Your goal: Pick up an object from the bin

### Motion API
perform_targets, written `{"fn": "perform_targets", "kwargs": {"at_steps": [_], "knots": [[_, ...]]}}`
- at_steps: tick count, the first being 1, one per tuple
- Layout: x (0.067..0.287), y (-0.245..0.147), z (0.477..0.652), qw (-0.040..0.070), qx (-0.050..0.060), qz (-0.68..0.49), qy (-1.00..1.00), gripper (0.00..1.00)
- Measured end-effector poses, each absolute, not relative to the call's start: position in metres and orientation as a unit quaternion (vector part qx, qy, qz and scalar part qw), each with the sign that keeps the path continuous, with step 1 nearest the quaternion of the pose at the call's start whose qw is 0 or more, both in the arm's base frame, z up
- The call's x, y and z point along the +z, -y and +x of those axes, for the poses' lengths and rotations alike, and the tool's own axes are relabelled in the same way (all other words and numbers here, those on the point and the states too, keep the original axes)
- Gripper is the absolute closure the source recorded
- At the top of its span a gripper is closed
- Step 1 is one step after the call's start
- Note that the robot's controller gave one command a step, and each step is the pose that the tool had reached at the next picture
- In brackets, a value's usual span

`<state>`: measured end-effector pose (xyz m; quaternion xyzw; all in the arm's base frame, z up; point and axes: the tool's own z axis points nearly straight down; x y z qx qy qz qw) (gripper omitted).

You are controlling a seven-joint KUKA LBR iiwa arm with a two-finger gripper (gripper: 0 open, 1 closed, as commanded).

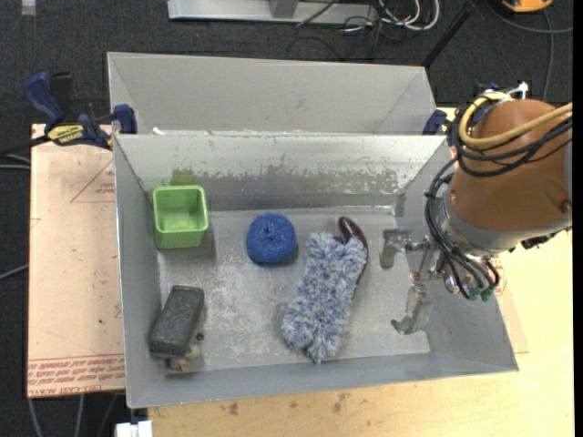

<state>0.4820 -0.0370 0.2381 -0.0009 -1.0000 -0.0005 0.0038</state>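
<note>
1. The arm's orange cover (510, 176) and its bundle of cables (465, 276) hide part of the bin's right wall and the root of the gripper (404, 280). Past them, two thin metal fingers (414, 309) reach in over the floor.
2. The fingers stand apart, released, above bare grey floor by the right wall of the bin (273, 107). How high they hang above the floor is hard to judge.
3. The nearest thing is a fluffy blue-and-white duster (321, 291). It lies slantwise right of the floor's middle, just left of the gripper and not touching it. Its dark red handle (353, 232) sticks out at the far end, mostly buried in the fluff.
4. A round blue scrubber ball (271, 239) sits near the back wall, just beside the duster's far end. Whether they touch cannot be told.
5. A green square cup (179, 215) stands upright in the back left corner, close against the left wall.
6. A dark grey block (178, 320) lies in the front left corner. Something small pokes out under its front end, too blurred to name.
7. Open floor runs between the block and the duster, and in a narrow strip between the duster and the right wall.
</note>
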Motion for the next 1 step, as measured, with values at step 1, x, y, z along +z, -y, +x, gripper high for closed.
{"fn": "perform_targets", "kwargs": {"at_steps": [1], "knots": [[0.2417, 0.0368, 0.4828, 0.000, 0.000, 0.000, 1.000, 0.00]]}}
